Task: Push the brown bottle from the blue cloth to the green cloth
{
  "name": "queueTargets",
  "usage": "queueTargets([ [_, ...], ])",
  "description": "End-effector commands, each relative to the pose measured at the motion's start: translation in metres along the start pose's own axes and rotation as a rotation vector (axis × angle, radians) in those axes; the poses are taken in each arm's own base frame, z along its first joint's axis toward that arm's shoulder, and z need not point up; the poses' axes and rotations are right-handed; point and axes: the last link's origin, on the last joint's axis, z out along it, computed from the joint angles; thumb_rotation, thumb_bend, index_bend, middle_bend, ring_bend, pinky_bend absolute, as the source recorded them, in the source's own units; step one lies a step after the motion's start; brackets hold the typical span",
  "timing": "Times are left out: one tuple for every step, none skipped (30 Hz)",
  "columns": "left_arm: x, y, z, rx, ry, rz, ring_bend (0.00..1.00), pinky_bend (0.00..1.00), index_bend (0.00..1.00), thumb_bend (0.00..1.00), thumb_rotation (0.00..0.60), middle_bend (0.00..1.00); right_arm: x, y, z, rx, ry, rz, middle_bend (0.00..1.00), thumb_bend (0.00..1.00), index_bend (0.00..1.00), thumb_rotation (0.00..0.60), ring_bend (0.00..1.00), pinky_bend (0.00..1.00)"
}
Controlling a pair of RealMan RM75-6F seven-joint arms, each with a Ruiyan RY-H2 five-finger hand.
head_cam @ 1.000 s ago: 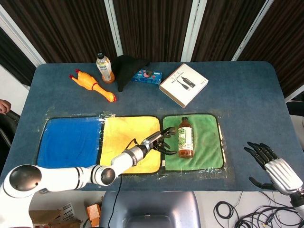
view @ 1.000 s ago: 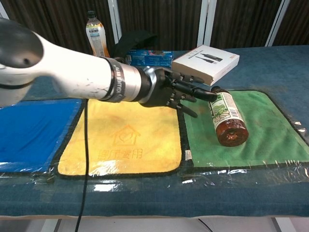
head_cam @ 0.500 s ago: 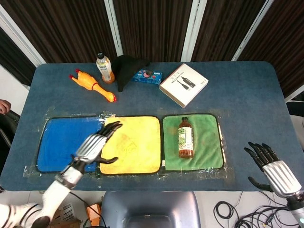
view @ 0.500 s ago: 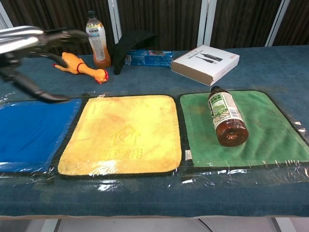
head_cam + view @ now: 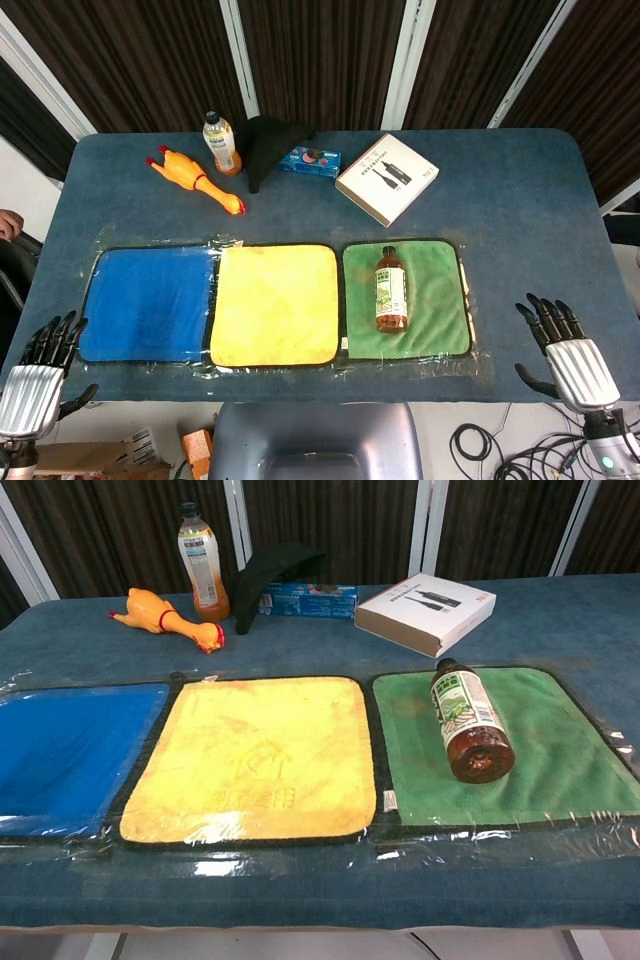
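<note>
The brown bottle [image 5: 390, 291] [image 5: 468, 721] lies on its side on the green cloth [image 5: 438, 300] [image 5: 570, 750], cap toward the far edge. The blue cloth [image 5: 147, 303] [image 5: 60, 750] lies bare at the left, with the yellow cloth [image 5: 275, 304] [image 5: 258, 755] between the two. My left hand [image 5: 35, 380] hangs off the table's near left corner, fingers spread, holding nothing. My right hand [image 5: 562, 352] hovers by the near right corner, also spread and empty. Neither hand appears in the chest view.
Along the far side stand a drink bottle [image 5: 220, 143], a rubber chicken [image 5: 195, 179], a black cloth [image 5: 268, 145], a small blue box [image 5: 309, 160] and a white box [image 5: 386, 178]. Clear tape runs along the cloths' edges.
My left hand has drawn back from beside the bottle, across the yellow and blue cloths, to the near left corner off the table. The bottle stayed on the green cloth.
</note>
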Motion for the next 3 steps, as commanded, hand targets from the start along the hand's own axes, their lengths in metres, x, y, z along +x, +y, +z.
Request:
queueTargets([
  [-0.0031, 0.0071, -0.0023, -0.014, 0.019, -0.01, 0.0, 0.15, 0.0, 0.06, 0.6, 0.01, 0.0001, 0.0015, -0.0007, -0.002, -0.001, -0.003, 0.0, 0.21, 0.0, 0.6, 0.0, 0.0],
  [-0.0037, 0.0076, -0.0021, -0.018, 0.023, -0.004, 0.0, 0.15, 0.0, 0.06, 0.6, 0.01, 0.0002, 0.0029, -0.001, -0.006, -0.002, -0.003, 0.0, 0.21, 0.0, 0.6, 0.0, 0.0],
  [-0.0044, 0.0078, -0.0024, -0.021, 0.02, -0.002, 0.0, 0.15, 0.0, 0.06, 0.6, 0.01, 0.0005, 0.0041, -0.0007, -0.01, -0.002, -0.003, 0.0, 0.21, 0.0, 0.6, 0.0, 0.0],
])
